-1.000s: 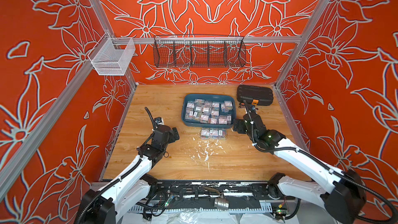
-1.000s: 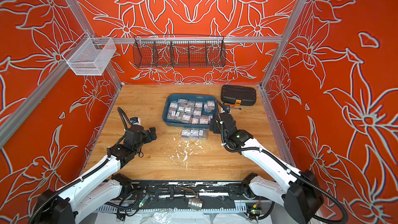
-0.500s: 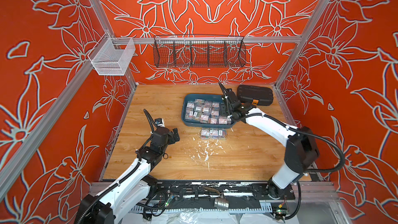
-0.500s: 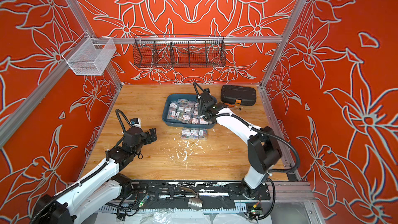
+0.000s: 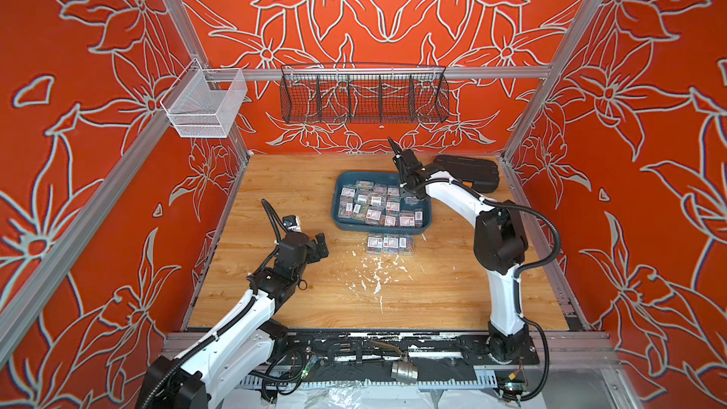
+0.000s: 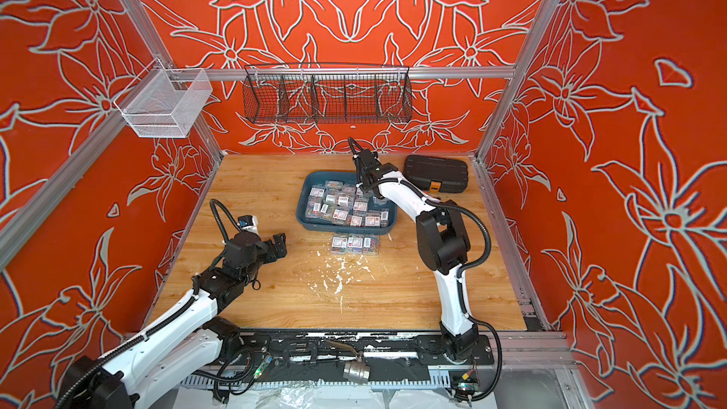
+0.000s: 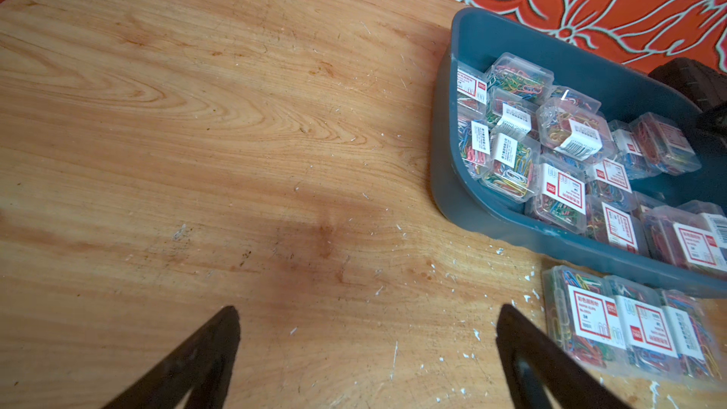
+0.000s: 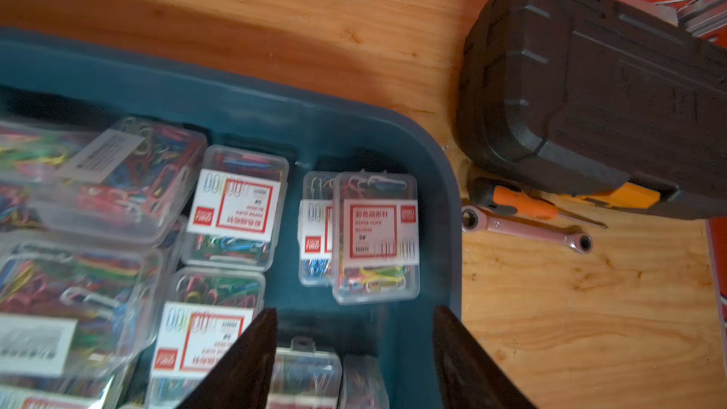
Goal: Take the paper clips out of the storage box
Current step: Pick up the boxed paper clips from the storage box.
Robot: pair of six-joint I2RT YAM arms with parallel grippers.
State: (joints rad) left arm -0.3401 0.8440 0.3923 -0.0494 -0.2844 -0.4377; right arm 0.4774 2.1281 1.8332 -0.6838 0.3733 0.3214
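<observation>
The dark teal storage box (image 5: 339,223) (image 6: 303,219) sits at the back middle of the table, filled with several clear boxes of paper clips (image 5: 373,206) (image 8: 373,230). Three more paper clip boxes (image 5: 390,244) (image 7: 629,324) lie in a row on the wood just in front of it. My right gripper (image 8: 354,314) (image 5: 408,195) hangs over the box's far right corner. Its jaws are open and hold nothing, and a clear box lies below the gap. My left gripper (image 7: 368,312) (image 5: 320,247) is wide open over bare wood, left of the storage box.
A black ribbed case (image 5: 468,173) (image 8: 590,92) lies right of the storage box, with an orange-handled screwdriver (image 8: 519,202) and a small wrench (image 8: 527,228) beside it. A black wire basket (image 5: 364,94) and a white mesh basket (image 5: 204,108) hang on the rails. White flecks dot the table's middle.
My right arm has swung from the table by the storage box's front right corner up over its far right corner, and its jaws have narrowed. The left arm has barely moved.
</observation>
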